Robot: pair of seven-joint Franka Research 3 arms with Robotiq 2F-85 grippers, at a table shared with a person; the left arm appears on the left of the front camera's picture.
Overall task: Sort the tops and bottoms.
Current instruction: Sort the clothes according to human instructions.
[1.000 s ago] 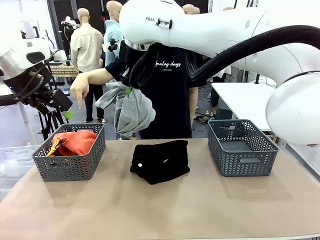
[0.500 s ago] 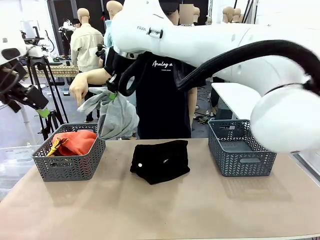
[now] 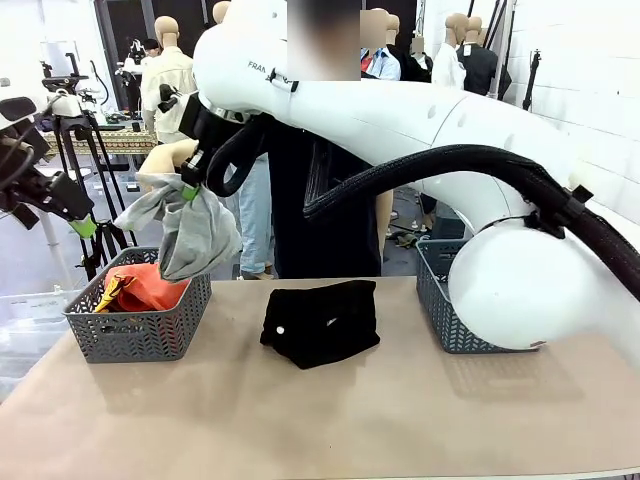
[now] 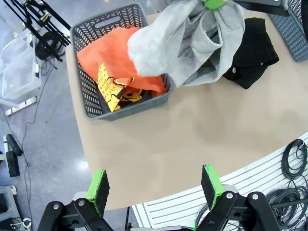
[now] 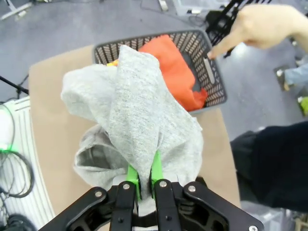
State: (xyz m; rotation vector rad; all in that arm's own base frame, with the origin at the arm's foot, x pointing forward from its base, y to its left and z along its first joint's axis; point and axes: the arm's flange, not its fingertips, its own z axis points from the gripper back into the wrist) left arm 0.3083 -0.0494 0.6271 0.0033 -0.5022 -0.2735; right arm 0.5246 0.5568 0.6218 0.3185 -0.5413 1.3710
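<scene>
Two grey baskets stand on the table (image 3: 300, 420), and I read the scene from my left. The left gripper (image 3: 84, 226) hangs off the table's left edge, above and outside the left basket (image 3: 140, 335). The left wrist view confirms what the front view leaves unclear: the left gripper (image 4: 155, 187) has its green pads spread wide with nothing between them. The left basket holds the red-orange top (image 3: 150, 285); from above, the left wrist view adds its yellow patch (image 4: 110, 86) lying toward one wall of the basket (image 4: 91, 96). The right arm reaches across the middle, and the right gripper (image 3: 188, 190) carries the pale grey top (image 3: 190, 235) in the air at that basket's inner side. The right wrist view supplies the grip detail: the right gripper (image 5: 144, 175) has its pads pressed together, pinching a fold of the grey top (image 5: 139, 106), with the basket (image 5: 211, 82) and the red-orange top (image 5: 175, 72) beyond it. Whether the grey hem touches the basket, I cannot tell. That view also shows the person's hand (image 5: 262, 24) pointing a finger toward the basket. At mid-table lie the black bottoms (image 3: 320, 320), bunched, white button (image 3: 280, 330) facing me. The right basket (image 3: 432, 290) stands partly behind the right arm's elbow.
</scene>
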